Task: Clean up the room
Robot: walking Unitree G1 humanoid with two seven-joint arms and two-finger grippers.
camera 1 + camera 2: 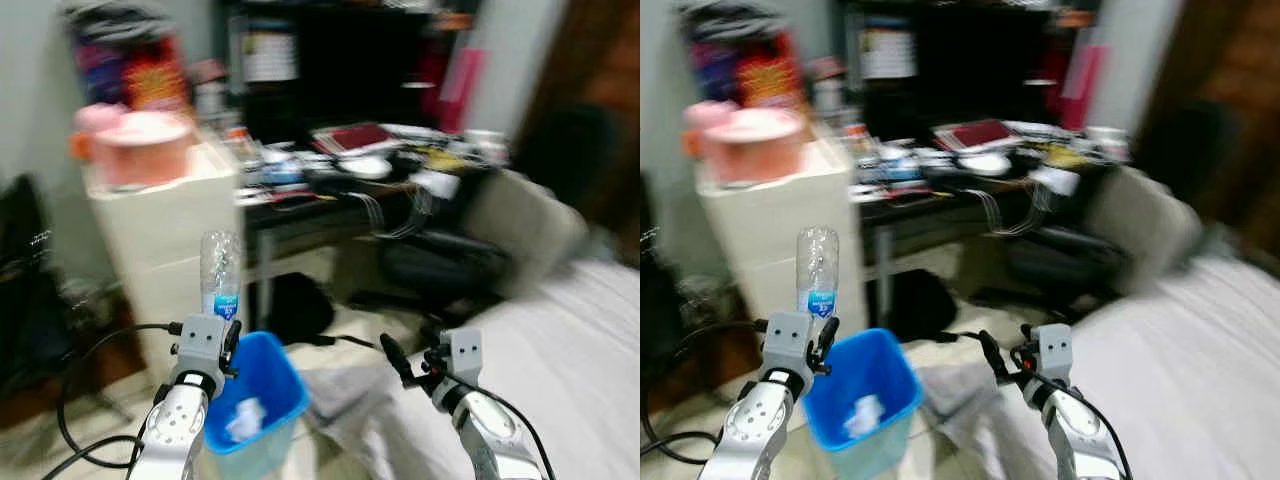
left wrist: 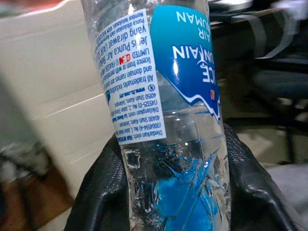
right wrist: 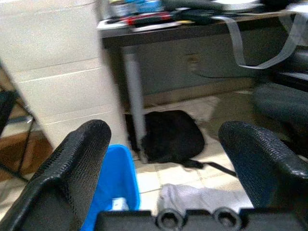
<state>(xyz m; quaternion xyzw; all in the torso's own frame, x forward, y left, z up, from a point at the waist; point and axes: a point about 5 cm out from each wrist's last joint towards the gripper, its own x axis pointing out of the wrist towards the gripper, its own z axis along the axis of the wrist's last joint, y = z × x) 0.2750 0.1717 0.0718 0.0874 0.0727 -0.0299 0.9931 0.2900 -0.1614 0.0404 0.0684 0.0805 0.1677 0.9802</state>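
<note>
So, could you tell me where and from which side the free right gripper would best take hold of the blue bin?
Probably the top rim of the blue bin, from above. It stands upright and open-topped on the floor, so one finger could slip inside the near wall and one outside. The right gripper is open and beside it already. The left gripper holds the plastic bottle upside down.

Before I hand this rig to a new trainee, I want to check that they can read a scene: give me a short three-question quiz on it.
1. True or false: the left gripper is shut on the plastic bottle.
2. Which bin colour? A red, B blue, C black.
3. What lies inside the bin?

Key: 1 true. 2 B. 3 A crumpled white scrap, probably paper. The right gripper is open, holding nothing.
</note>
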